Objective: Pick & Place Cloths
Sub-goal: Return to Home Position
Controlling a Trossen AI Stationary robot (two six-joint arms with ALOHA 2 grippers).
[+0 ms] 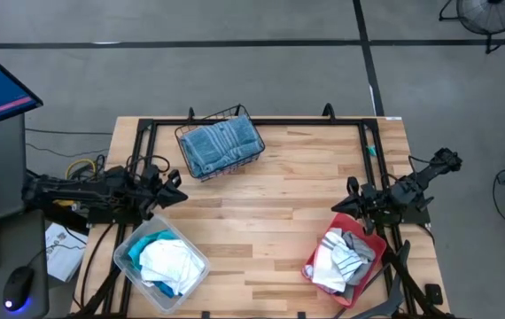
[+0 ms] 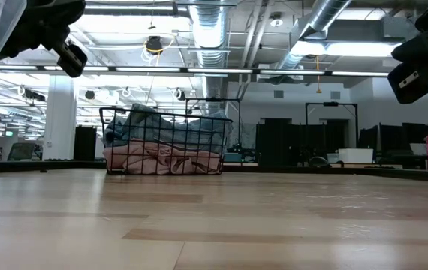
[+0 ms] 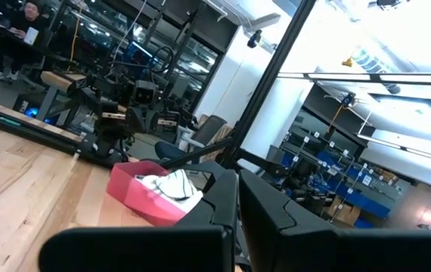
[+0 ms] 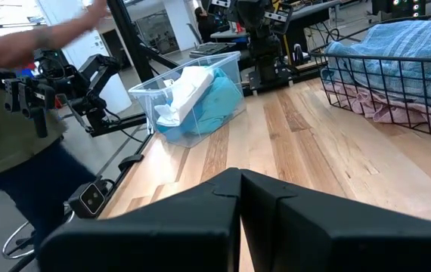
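Table (image 1: 279, 213) with three containers: every cloth in view lies in one of them and none on the bare wood, so placing appears finished and only the parking of the arms seems left

Wire basket (image 1: 210, 119), far, left of centre, holds a striped towel (image 1: 220, 146) over a pink cloth (image 2: 161, 159). Clear bin (image 1: 127, 252), near left, holds a turquoise cloth (image 1: 151, 241) under a white cloth (image 1: 171, 263). Red bin (image 3: 134, 190), near right, holds white, striped and grey cloths.

The towel's long axis runs roughly left to right, right end slightly farther, matching the basket's tilt. The other cloths are heaped, with no single axis to be read.

Left gripper (image 3: 238, 181), at the table's left edge, and right gripper (image 4: 240, 177), at its right edge beside the red bin, each have fingers pressed together on nothing
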